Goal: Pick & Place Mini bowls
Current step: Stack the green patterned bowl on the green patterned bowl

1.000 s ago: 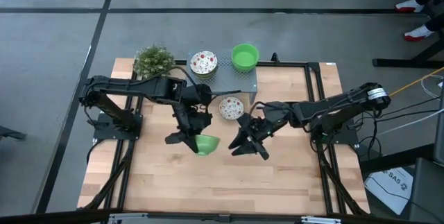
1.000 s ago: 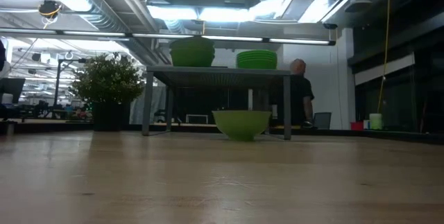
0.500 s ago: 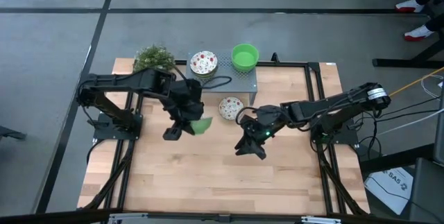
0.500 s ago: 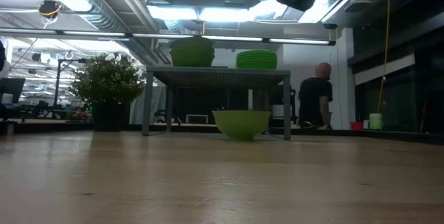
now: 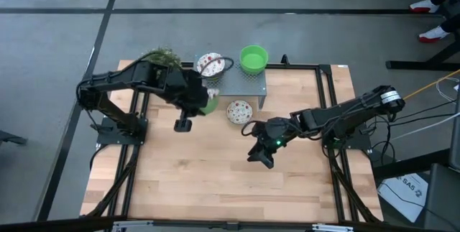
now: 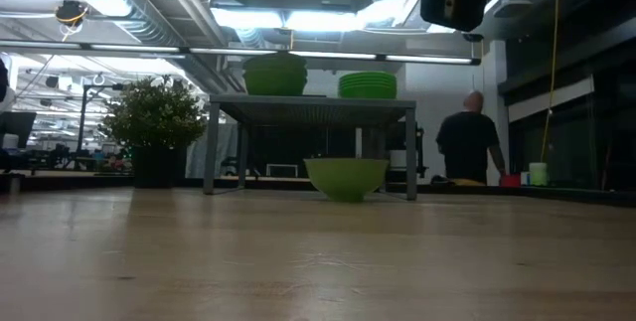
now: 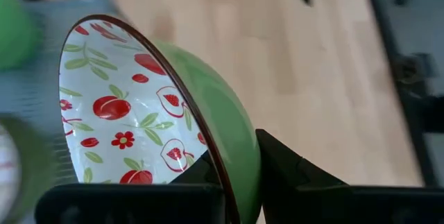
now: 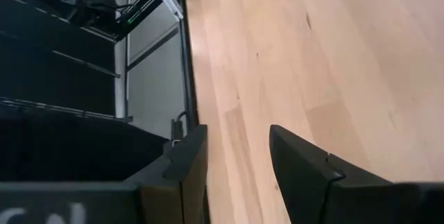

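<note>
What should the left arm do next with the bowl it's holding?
Probably carry it on over the grey stand and lower it onto the patterned stack. The left gripper pinches the bowl by its rim, raised beside that stack.

Almost nothing legible shows; the one marking is dark lettering on a white box (image 5: 407,189) on the floor beside the bench's (image 5: 302,182) right side in the high view, too small to read with certainty. The other views carry no readable text.
</note>
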{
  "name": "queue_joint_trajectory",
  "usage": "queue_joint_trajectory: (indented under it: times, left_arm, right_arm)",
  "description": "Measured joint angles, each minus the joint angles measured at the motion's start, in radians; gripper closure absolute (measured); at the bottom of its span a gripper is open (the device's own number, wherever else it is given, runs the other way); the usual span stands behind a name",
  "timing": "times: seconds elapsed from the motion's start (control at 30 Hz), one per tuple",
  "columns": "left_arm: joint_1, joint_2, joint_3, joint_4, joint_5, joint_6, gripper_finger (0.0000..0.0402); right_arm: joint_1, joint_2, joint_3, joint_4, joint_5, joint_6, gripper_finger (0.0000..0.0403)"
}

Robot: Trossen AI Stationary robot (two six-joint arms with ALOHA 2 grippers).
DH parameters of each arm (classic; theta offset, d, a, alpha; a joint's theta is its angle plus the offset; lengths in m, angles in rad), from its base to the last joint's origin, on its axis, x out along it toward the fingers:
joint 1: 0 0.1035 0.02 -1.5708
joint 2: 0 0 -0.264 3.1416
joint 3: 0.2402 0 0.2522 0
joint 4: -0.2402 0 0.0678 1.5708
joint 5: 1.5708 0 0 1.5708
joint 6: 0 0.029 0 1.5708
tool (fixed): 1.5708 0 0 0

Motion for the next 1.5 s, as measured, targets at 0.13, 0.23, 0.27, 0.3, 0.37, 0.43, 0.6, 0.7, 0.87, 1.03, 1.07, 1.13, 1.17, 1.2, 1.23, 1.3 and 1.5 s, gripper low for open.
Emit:
queue_joint_trajectory:
  times: [0.13,0.23,0.27,0.3,0.37,0.43,0.6,0.7,0.87,1.03,1.07,1.13,1.17,1.2,1.23,1.3,1.5]
  left_arm:
    - [0.027,0.001,0.022,0.030,-0.084,0.002,0.0366]
    - [0.049,0.000,0.035,0.061,-0.143,0.003,0.0366]
    - [0.058,0.000,0.035,0.077,-0.160,0.008,0.0366]
    - [0.066,0.000,0.035,0.091,-0.176,0.016,0.0366]
    - [0.084,0.001,0.035,0.112,-0.215,0.025,0.0366]
    - [0.102,0.001,0.035,0.132,-0.267,0.032,0.0366]
    - [0.153,0.001,0.035,0.165,-0.397,0.081,0.0366]
    - [0.197,0.001,0.035,0.159,-0.422,0.101,0.0366]
    - [0.270,0.027,0.035,0.158,-0.451,0.162,0.0366]
    - [0.318,0.092,0.035,0.158,-0.426,0.238,0.0366]
    - [0.323,0.108,0.035,0.158,-0.426,0.251,0.0366]
    - [0.333,0.140,0.034,0.154,-0.423,0.271,0.0366]
    - [0.337,0.152,0.034,0.150,-0.422,0.281,0.0366]
    - [0.340,0.165,0.034,0.146,-0.417,0.289,0.0366]
    - [0.344,0.175,0.034,0.142,-0.410,0.295,0.0366]
    - [0.354,0.199,0.034,0.124,-0.395,0.298,0.0366]
    - [0.390,0.240,0.034,0.075,-0.360,0.262,0.0366]
  right_arm:
    - [0.011,0.000,0.000,-0.001,0.041,0.000,0.0248]
    - [0.012,0.000,0.000,-0.001,0.047,0.006,0.0248]
    - [0.012,0.000,0.000,-0.001,0.048,0.009,0.0248]
    - [0.012,0.000,0.000,-0.001,0.052,0.011,0.0248]
    - [0.012,0.000,0.000,-0.001,0.073,0.011,0.0248]
    - [0.012,0.000,0.000,-0.002,0.086,0.011,0.0248]
    - [0.012,0.000,0.000,-0.002,0.116,0.011,0.0248]
    - [0.012,0.000,0.000,-0.002,0.133,0.011,0.0248]
    - [0.012,0.000,0.000,-0.003,0.136,0.011,0.0248]
    - [0.012,0.000,0.000,-0.007,0.136,0.003,0.0248]
    - [0.012,0.000,0.000,-0.010,0.138,-0.002,0.0248]
    - [0.012,0.000,0.000,-0.019,0.152,-0.008,0.0248]
    - [0.012,0.000,0.000,-0.026,0.157,-0.007,0.0248]
    - [0.012,0.000,0.000,-0.033,0.160,-0.006,0.0248]
    - [0.012,0.000,0.000,-0.041,0.160,-0.003,0.0248]
    - [0.012,0.000,0.000,-0.053,0.161,0.006,0.0248]
    - [0.012,0.000,0.000,-0.063,0.161,0.019,0.0248]
